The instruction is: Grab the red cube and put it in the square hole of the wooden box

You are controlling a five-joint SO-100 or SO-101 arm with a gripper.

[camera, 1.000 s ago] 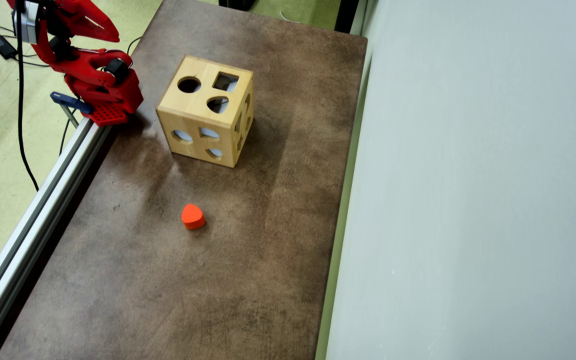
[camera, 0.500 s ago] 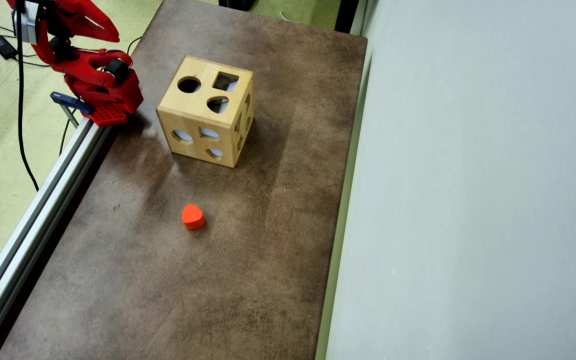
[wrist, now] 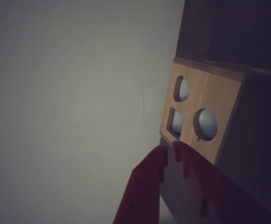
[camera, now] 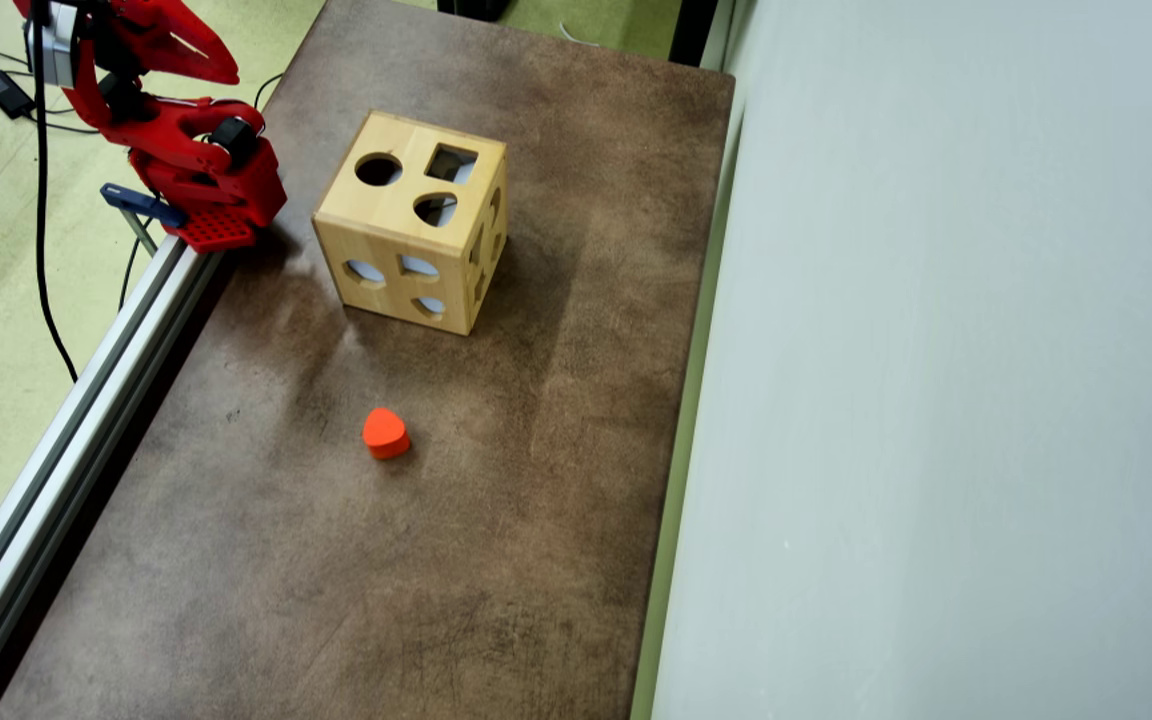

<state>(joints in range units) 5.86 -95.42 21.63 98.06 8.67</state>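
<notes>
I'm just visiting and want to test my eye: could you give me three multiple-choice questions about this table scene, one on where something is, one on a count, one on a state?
1. Where does the orange block lie in the overhead view?
A. on top of the box
B. on the brown table, apart from the wooden box
C. in the pincer

2. How many holes has the box's top face?
A. three
B. one
C. five

3. How is the pincer?
A. wide open
B. gripping a block
C. shut, empty

Answers:
1 B, bare table lies between block and box.
2 A, round, square hole and teardrop.
3 C, in the wrist view the tips nearly meet with nothing between.
</notes>
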